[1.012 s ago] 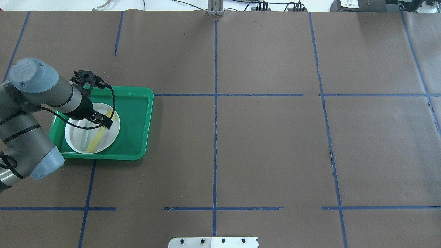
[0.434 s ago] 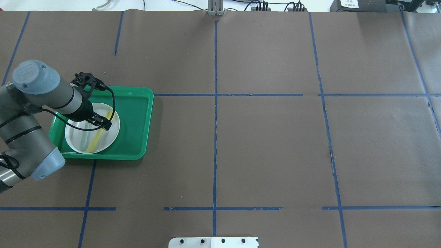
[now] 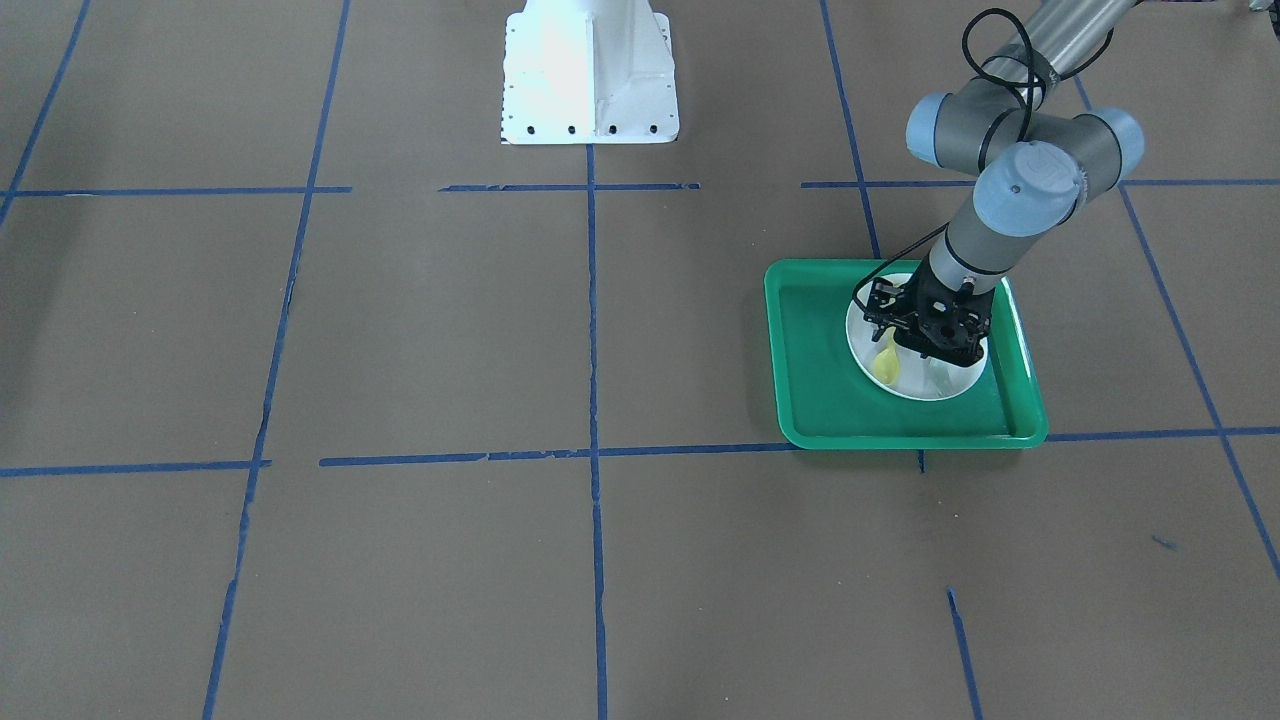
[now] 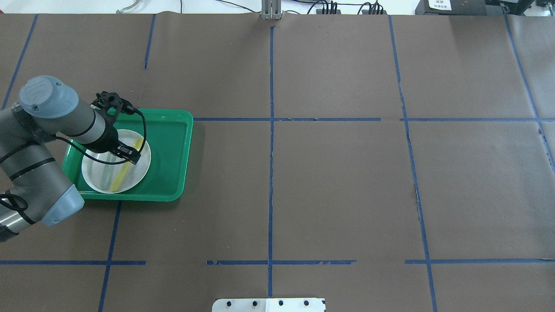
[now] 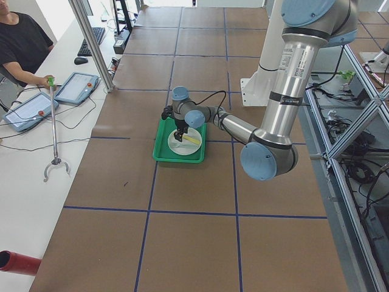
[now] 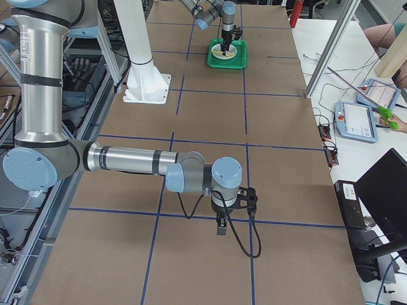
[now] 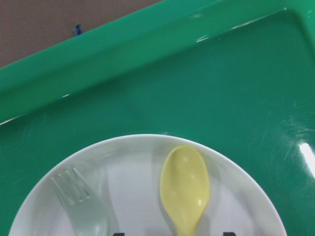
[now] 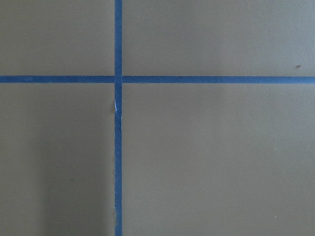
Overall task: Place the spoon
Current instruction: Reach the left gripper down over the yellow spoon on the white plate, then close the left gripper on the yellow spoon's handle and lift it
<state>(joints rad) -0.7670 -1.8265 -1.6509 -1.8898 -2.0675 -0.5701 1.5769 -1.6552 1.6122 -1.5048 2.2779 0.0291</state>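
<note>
The yellow spoon lies flat on a white plate inside a green tray, its bowl toward the far side. The left wrist view shows the spoon's bowl on the plate. My left gripper hangs low over the plate, open, with a dark fingertip on each side of the spoon's handle, not closed on it. In the front-facing view the gripper covers most of the spoon. My right gripper shows only in the right side view, and I cannot tell its state.
A pale grey-green fork lies on the plate beside the spoon. The tray's raised rim surrounds the plate. Brown paper with blue tape lines covers the table. The white robot base plate stands at the near edge.
My left arm has shifted slightly above the plate. The spoon and fork lie where they were.
</note>
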